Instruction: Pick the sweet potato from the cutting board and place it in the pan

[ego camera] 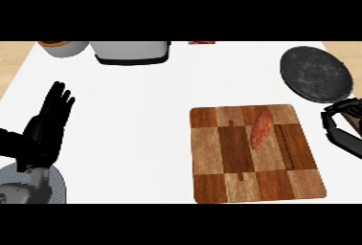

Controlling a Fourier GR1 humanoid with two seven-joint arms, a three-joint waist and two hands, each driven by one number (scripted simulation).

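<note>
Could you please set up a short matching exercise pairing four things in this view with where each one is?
Things:
1. sweet potato
2. pan
3. left hand
4. right hand

Places:
A. at the view's left edge, open, fingers up
B. lying on the cutting board
C. at the view's right edge, between pan and board
D. on the counter, beyond the board's far right corner

Pairs: 1-B, 2-D, 3-A, 4-C

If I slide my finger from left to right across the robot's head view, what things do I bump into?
Black left hand with straight fingers → checkered brown wooden cutting board → long orange sweet potato on it → black right hand, with the round dark pan beyond it.
</note>
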